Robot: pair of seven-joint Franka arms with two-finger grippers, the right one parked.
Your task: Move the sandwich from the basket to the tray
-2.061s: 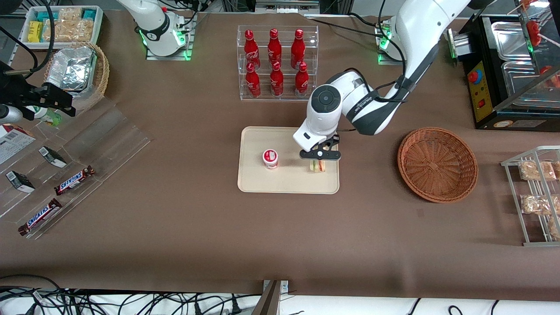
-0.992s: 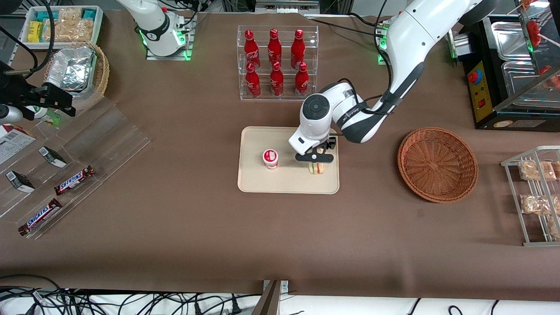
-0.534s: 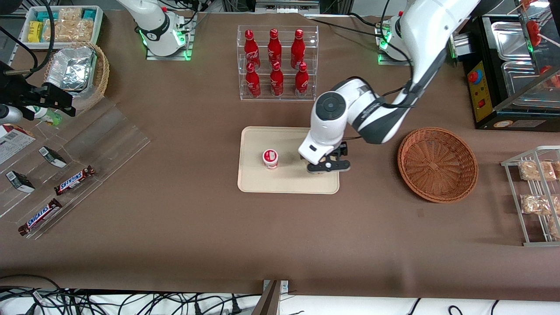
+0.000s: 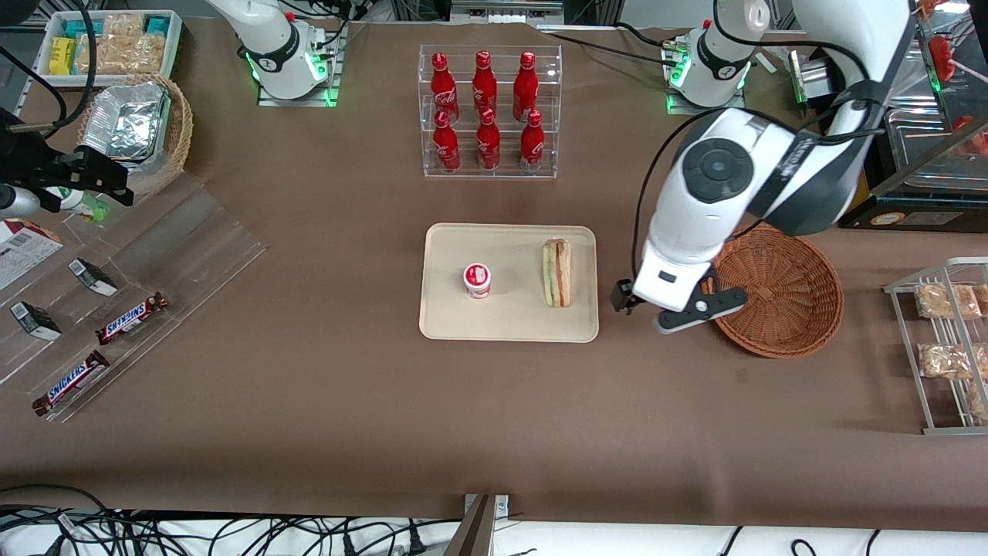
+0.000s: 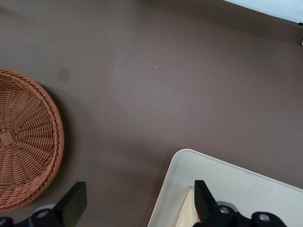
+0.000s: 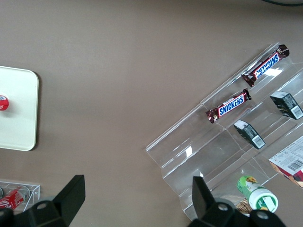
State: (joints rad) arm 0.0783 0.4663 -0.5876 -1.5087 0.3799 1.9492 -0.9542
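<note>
Now the sandwich (image 4: 557, 272) lies on the tray (image 4: 509, 324) on its own, its green and pink filling stripes facing up, near the tray edge that faces the working arm's end of the table. A moment ago the gripper was right on top of it and hid it; half a second on, the arm has swung clear and the sandwich has stayed put where it was lowered. A small red-and-white lidded cup (image 4: 477, 279) stands beside it on the tray, apart from it and apparently undisturbed.

The gripper (image 4: 665, 313) has pulled away toward the basket (image 4: 779, 301) and hangs above the brown tablecloth (image 4: 494, 417) between tray and basket, close to the basket's rim. Its fingers are spread wide with nothing between them; the wrist camera shows both dark fingertips (image 5: 73, 202) parted, with bare cloth in the gap, the basket (image 5: 23, 142) to one side and a corner of the tray (image 5: 227, 184) with the tip of the sandwich (image 5: 188, 208) to the other.

The basket looks empty, just bare wicker. So, by my reading, the placement is done: sandwich out of the basket, settled on the tray, let go. What remains looks like only the arm's retreat.
</note>
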